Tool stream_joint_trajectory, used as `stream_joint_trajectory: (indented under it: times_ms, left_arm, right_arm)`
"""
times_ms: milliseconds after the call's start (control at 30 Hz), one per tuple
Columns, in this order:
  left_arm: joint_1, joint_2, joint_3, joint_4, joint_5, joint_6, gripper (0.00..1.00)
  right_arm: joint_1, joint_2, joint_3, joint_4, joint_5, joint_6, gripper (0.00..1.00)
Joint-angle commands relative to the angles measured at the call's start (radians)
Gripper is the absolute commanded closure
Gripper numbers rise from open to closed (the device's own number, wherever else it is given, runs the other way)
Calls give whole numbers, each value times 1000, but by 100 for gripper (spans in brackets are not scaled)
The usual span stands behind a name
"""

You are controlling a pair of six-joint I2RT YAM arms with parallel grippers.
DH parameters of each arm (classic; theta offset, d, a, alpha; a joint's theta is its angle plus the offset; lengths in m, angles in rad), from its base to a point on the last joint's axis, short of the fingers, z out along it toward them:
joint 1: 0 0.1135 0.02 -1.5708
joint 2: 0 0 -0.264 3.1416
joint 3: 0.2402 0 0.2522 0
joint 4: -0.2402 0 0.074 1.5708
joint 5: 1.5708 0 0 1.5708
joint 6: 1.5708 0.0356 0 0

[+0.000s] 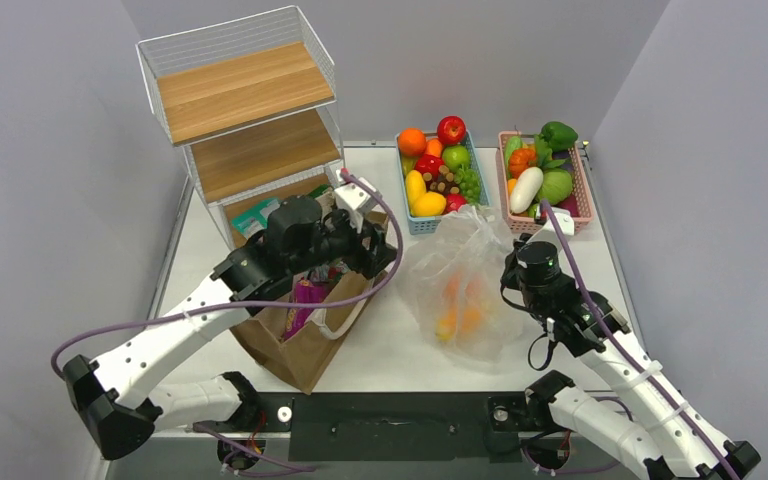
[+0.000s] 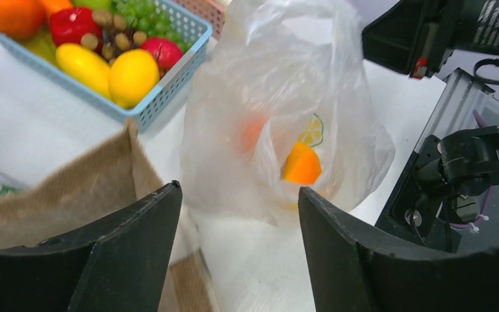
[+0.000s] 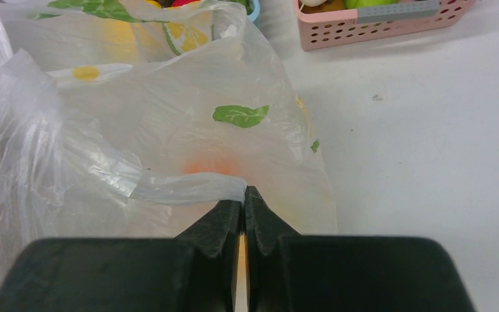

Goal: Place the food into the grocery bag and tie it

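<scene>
The grocery bag [image 1: 465, 262] lies crumpled on the table's middle, with orange and yellow toy fruits [image 1: 460, 315] showing through it. My right gripper [image 1: 511, 277] is at its right side, shut on a twisted strip of the bag's plastic [image 3: 182, 187]; the jaws [image 3: 243, 193] are closed at their tips. My left gripper [image 1: 375, 255] is open and empty, above the brown paper bag [image 1: 305, 350], left of the grocery bag [image 2: 279, 97]. An orange fruit [image 2: 301, 166] shows in the grocery bag beyond its fingertips [image 2: 239, 195]. A purple snack packet [image 1: 307, 298] stands in the paper bag.
A blue basket [image 1: 412, 226] and a pink basket [image 1: 582, 195] of toy fruit and vegetables stand at the back. A wire shelf with wooden boards [image 1: 245, 120] stands back left, with a green packet [image 1: 253, 222] at its foot. The blue basket [image 2: 169, 75] is near my left gripper.
</scene>
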Motion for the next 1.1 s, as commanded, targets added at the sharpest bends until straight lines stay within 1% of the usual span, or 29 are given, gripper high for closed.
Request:
stream_joint_trajectory:
  times_ms: [0, 67, 200, 300, 433, 533, 700, 800, 1067]
  left_arm:
    - [6, 116, 158, -28, 132, 144, 34]
    - [8, 176, 244, -36, 176, 221, 33]
    - [11, 286, 320, -19, 245, 317, 32]
    - [17, 359, 352, 6, 269, 362, 31]
    - [21, 441, 414, 4, 306, 417, 33]
    - [21, 476, 450, 11, 315, 447, 33]
    - [21, 494, 442, 82, 329, 458, 33]
    - [22, 517, 473, 71, 338, 458, 33]
    - [21, 556, 511, 64, 371, 442, 40]
  right_arm:
    - [-5, -22, -4, 69, -59, -36, 100]
    - [-4, -25, -3, 73, -76, -41, 100]
    - [-4, -35, -5, 88, -113, -56, 100]
    - [-3, -40, -6, 95, -120, -65, 100]
    - [-4, -42, -9, 95, -127, -72, 100]
    - [-5, -42, -11, 98, -135, -72, 100]
    - [-4, -44, -20, 109, -159, -67, 100]
    - [-5, -44, -25, 115, -166, -66, 100]
    - [-4, -53, -31, 118, -164, -78, 100]
